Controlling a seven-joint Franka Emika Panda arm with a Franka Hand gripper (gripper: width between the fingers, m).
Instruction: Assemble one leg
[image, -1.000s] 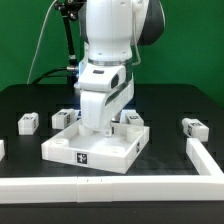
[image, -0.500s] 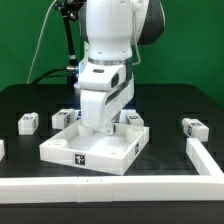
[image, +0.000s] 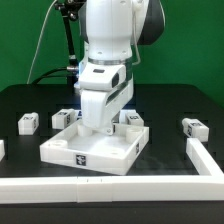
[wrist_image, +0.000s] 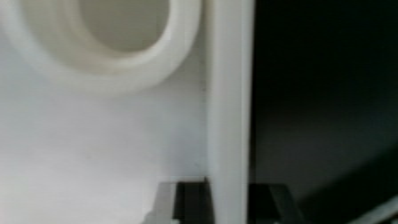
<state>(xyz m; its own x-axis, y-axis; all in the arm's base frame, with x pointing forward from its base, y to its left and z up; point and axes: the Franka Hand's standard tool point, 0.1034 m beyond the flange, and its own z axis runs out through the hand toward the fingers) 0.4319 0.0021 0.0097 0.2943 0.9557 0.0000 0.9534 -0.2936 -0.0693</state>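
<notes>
The gripper (image: 100, 126) is hanging low over the panel (image: 90, 151). Its fingers are nearly closed. It is gripping the panel's side wall.

Arm (image: 105, 92) low over white panel (image: 92, 143), legs (image: 28, 122) nearby.

Robot lab, green backdrop (image: 28, 40), black table (image: 172, 104), white arm (image: 108, 45)

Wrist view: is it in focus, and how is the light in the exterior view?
Wrist view: blurred, the white panel and its round rim have soft edges. Exterior view: sharp, evenly lit, the panel bright against the black table.
</notes>
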